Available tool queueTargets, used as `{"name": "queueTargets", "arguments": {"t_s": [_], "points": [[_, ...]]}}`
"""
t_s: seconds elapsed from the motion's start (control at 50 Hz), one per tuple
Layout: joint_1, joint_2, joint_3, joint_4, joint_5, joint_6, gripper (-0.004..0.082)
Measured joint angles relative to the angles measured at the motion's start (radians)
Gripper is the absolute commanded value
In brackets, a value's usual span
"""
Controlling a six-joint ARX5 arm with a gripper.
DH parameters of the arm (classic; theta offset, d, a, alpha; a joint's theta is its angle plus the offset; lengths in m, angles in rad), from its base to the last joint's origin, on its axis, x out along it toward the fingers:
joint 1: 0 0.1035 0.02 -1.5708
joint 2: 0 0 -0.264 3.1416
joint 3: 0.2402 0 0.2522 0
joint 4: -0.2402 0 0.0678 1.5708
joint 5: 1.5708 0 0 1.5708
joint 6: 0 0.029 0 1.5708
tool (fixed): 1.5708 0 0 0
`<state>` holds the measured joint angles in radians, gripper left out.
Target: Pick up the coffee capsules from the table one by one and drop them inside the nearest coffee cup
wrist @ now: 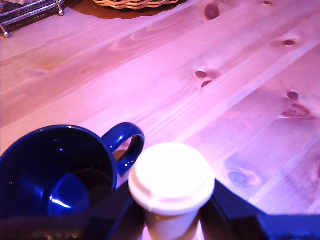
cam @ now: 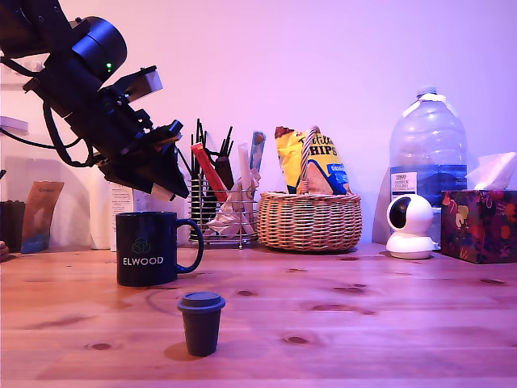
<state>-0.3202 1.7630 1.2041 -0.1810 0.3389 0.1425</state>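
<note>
The wrist view shows my gripper (wrist: 171,220) shut on a coffee capsule (wrist: 171,177), whose flat rim faces the camera and looks washed-out pale. The capsule hangs just beside the handle of the dark navy coffee cup (wrist: 55,175), whose open mouth shows a dark inside. In the exterior view my gripper (cam: 178,186) hangs tilted above the cup's (cam: 147,248) handle side; the held capsule is hard to make out there. A second dark capsule (cam: 201,323) stands rim-up on the table in front of the cup.
At the back stand a wicker basket (cam: 310,220) with crisp bags, a wire rack (cam: 222,218) of utensils, a white camera (cam: 409,226), a big water bottle (cam: 428,153) and a tissue box (cam: 478,225). The wooden table (cam: 363,323) runs across the front.
</note>
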Motion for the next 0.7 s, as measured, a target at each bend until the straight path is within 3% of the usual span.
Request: {"name": "queueTargets", "arguments": {"t_s": [0.7], "points": [[0.022, -0.015, 0.000, 0.038, 0.019, -0.007, 0.0201]]}}
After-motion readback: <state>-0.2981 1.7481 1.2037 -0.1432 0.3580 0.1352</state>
